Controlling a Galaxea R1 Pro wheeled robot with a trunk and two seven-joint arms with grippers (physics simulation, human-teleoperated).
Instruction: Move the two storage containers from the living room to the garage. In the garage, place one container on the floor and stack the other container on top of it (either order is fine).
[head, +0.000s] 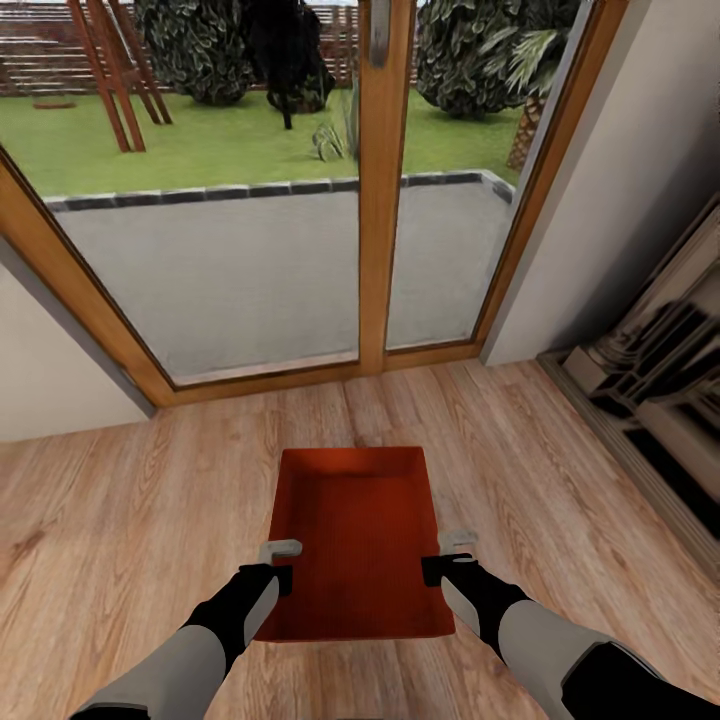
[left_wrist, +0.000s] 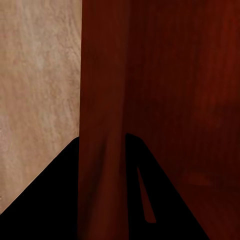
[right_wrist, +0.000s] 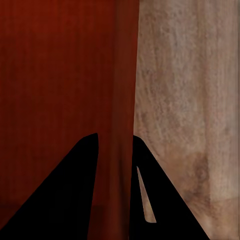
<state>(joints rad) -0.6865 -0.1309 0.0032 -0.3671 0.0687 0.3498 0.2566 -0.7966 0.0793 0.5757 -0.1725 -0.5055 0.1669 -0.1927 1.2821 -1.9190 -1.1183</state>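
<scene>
Both jaws are clamped on one red-orange storage container (head: 355, 540), each pair straddling a side wall. Seen from the head camera, the left gripper (head: 283, 566) bites the bin's left rim and the right gripper (head: 452, 556) bites its right rim, at roughly the same point along the two long sides. The left wrist camera shows the wall (left_wrist: 102, 125) running between its two dark fingers (left_wrist: 60, 195), and the right wrist camera shows the same, the wall (right_wrist: 122, 100) pinched between that gripper's fingers (right_wrist: 70, 190). The open-top bin is empty, its far end pointing toward the wood-framed glass patio door (head: 385, 200). Under the bin lies the light wood-plank floor (head: 120, 500) of the living room. Beyond the door's glass are a grey paved patio (head: 250, 270) and a lawn (head: 200, 140). To the right of the door, a dark stone fireplace surround (head: 660, 390) stands against the wall.
</scene>
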